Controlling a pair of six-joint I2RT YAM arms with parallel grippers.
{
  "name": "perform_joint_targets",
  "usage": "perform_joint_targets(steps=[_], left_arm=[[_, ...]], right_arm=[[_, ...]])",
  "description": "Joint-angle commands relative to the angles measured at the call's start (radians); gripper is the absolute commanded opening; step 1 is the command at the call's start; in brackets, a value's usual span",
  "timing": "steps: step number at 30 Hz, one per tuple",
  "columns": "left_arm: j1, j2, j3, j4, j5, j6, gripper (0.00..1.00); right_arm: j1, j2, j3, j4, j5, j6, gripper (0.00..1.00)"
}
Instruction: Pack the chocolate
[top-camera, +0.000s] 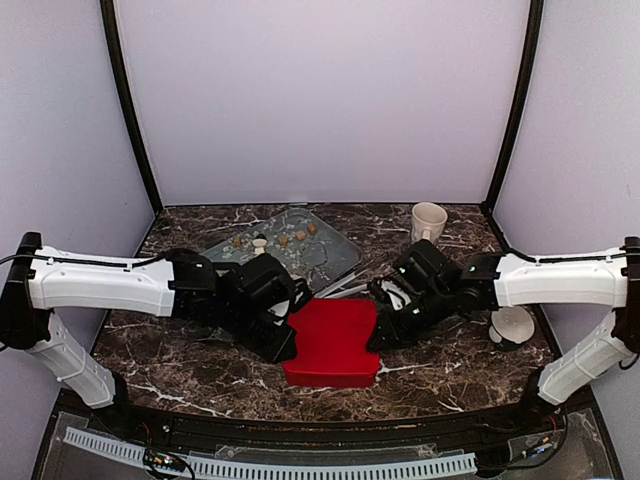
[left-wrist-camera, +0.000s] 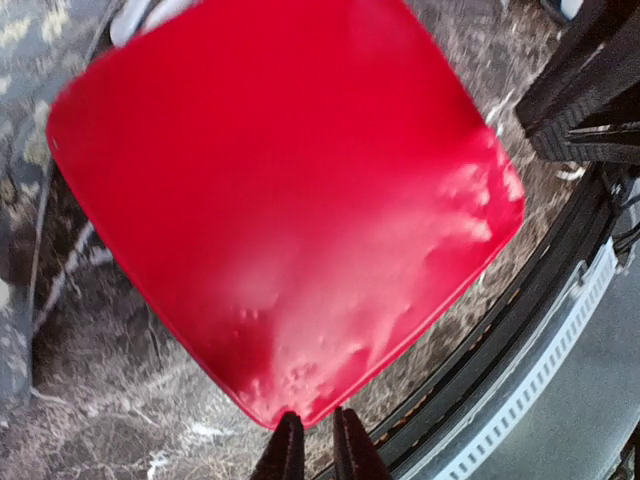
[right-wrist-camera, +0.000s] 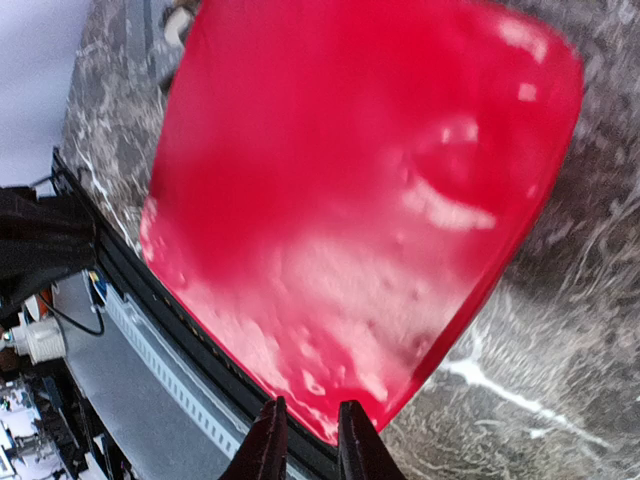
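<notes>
- At the near edge of the bench (top-camera: 200, 370), the two arms reach inward from either side and meet over the middle.
- Between them sits a red box (top-camera: 333, 340), glossy and roughly square with rounded corners. It has no clear long axis. Its flat top faces up and its near wall faces the arm bases.
- On the box's left side is the left claw (top-camera: 286, 342). In the left wrist view its fingers (left-wrist-camera: 288, 452) stand almost together, with a rounded corner of the red box running in beneath them. The claw is nearly shut above that rim.
- On the box's right side is the right claw (top-camera: 378, 338). In the right wrist view its fingers (right-wrist-camera: 264, 445) are likewise narrow, with the red edge beneath them, so this claw is also not holding the box.
- In front of the right arm's forearm lies a round white object (top-camera: 512, 325), partly hidden. I cannot tell what it is.
- Beyond the box, a clear tray (top-camera: 330, 250) lies skewed on the bench, one corner toward the claws.
- The chocolate (top-camera: 282, 240) rests on that tray, well apart from the red box. It is a few tan-brown lumps and one cream-white one, set in a loose row. The row's long axis runs left to right, climbing slightly toward the far right. Each lump is too small to show which way it points.
- Farthest right at the back, a white mug (top-camera: 428, 220) stands upright.
</notes>
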Motion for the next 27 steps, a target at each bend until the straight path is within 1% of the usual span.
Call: perform_joint_targets(steps=[1, 4, 7, 10, 12, 14, 16, 20, 25, 27], left_arm=[[0.058, -0.005, 0.119, -0.037, -0.034, 0.070, 0.12], [0.090, 0.064, 0.187, -0.037, -0.082, 0.099, 0.12], [0.126, 0.129, 0.242, -0.029, -0.127, 0.095, 0.11], [0.169, 0.189, 0.247, 0.017, -0.133, 0.084, 0.11], [0.196, 0.237, 0.247, 0.018, -0.138, 0.068, 0.11], [0.202, 0.277, 0.242, 0.012, -0.145, 0.065, 0.10], [0.204, 0.311, 0.232, -0.005, -0.134, 0.056, 0.10], [0.204, 0.314, 0.194, 0.001, -0.099, 0.042, 0.10], [0.204, 0.214, 0.196, 0.031, -0.090, 0.050, 0.14], [0.209, 0.179, 0.212, 0.029, -0.086, 0.057, 0.17]], right_arm=[[-0.099, -0.029, 0.104, -0.028, 0.015, -0.055, 0.19], [-0.150, 0.018, 0.134, -0.035, 0.011, -0.092, 0.19], [-0.169, 0.070, 0.175, -0.039, 0.031, -0.119, 0.18], [-0.180, 0.136, 0.205, -0.010, 0.044, -0.123, 0.18], [-0.180, 0.193, 0.211, 0.008, 0.047, -0.132, 0.18], [-0.179, 0.254, 0.211, 0.010, 0.057, -0.140, 0.17], [-0.178, 0.276, 0.198, 0.015, 0.062, -0.141, 0.17], [-0.179, 0.277, 0.189, -0.004, 0.064, -0.157, 0.18], [-0.181, 0.217, 0.245, -0.046, 0.070, -0.173, 0.24], [-0.182, 0.198, 0.286, -0.063, 0.065, -0.180, 0.26]])
